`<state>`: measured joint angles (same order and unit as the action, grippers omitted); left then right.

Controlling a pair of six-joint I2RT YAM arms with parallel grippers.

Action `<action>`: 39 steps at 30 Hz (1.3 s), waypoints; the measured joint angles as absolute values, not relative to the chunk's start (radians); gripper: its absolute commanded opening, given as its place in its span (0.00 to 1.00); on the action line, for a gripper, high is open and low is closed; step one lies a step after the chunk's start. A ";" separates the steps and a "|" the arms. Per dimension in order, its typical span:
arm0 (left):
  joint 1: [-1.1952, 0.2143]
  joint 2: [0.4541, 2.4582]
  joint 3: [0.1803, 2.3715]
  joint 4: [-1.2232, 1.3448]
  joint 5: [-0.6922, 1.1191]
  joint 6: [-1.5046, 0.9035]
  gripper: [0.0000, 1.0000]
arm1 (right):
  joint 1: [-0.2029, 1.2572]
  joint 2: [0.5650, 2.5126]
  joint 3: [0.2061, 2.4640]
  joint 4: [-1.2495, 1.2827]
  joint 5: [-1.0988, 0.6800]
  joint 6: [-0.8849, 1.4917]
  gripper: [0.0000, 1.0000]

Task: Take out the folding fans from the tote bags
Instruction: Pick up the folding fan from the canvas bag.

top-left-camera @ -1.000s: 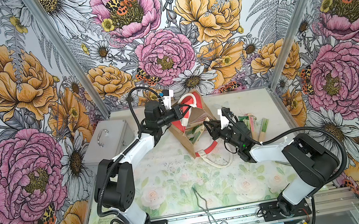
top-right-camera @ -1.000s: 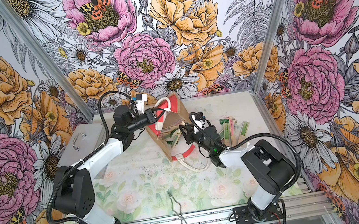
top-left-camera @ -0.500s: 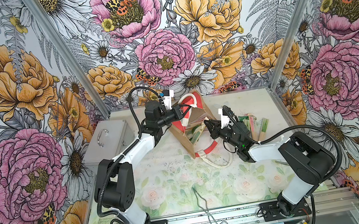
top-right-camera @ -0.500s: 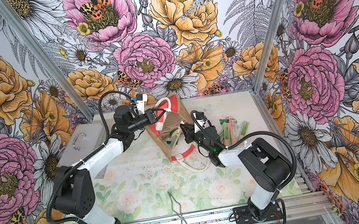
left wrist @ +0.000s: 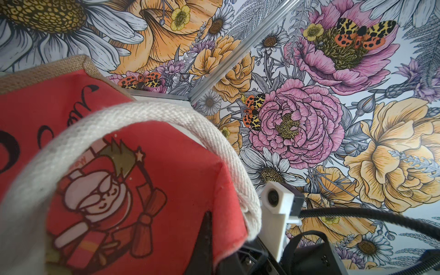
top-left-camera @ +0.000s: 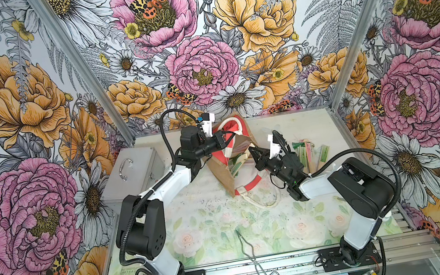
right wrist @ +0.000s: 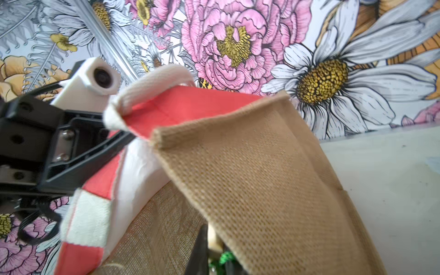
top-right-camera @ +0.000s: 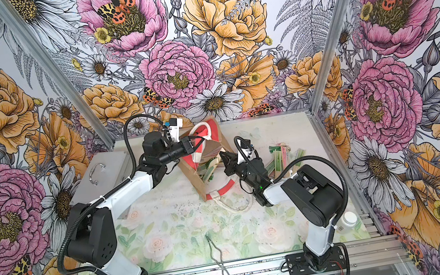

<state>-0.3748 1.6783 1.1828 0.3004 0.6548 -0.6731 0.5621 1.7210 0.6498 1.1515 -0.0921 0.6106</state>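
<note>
Counting folding fans point(top-left-camera: 240, 159), we've a few left inside the tipped tote bag point(top-left-camera: 220, 174) and a freed pile point(top-left-camera: 309, 152) just beside its mouth, so we reckon we're partway there. The left gripper point(top-left-camera: 225, 138) clamps the bag's upper rim; the right gripper point(top-left-camera: 253, 150) sits closed at the mouth, on a fan or not we can't tell. The bag's red panel shows black script point(left wrist: 87, 100) ending in what looks like "ear", the start cut off.

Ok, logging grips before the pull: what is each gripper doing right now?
Left gripper: closed on the tote bag rim.
Right gripper: closed at the bag's mouth; whether it pinches a fan cannot be told.
</note>
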 measured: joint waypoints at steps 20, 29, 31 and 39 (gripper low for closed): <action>-0.385 1.722 1.231 0.295 0.644 -0.780 0.00 | 0.732 1.167 0.604 0.572 0.236 0.152 0.00; -0.439 1.814 1.263 0.414 0.696 -0.910 0.00 | 0.732 1.167 0.658 0.477 0.224 0.112 0.00; -0.443 1.837 1.269 0.439 0.705 -0.935 0.00 | 0.731 1.167 0.695 0.458 0.214 0.101 0.00; -0.442 1.898 1.272 0.640 0.745 -1.147 0.00 | 0.725 1.186 0.830 0.419 0.183 0.051 0.00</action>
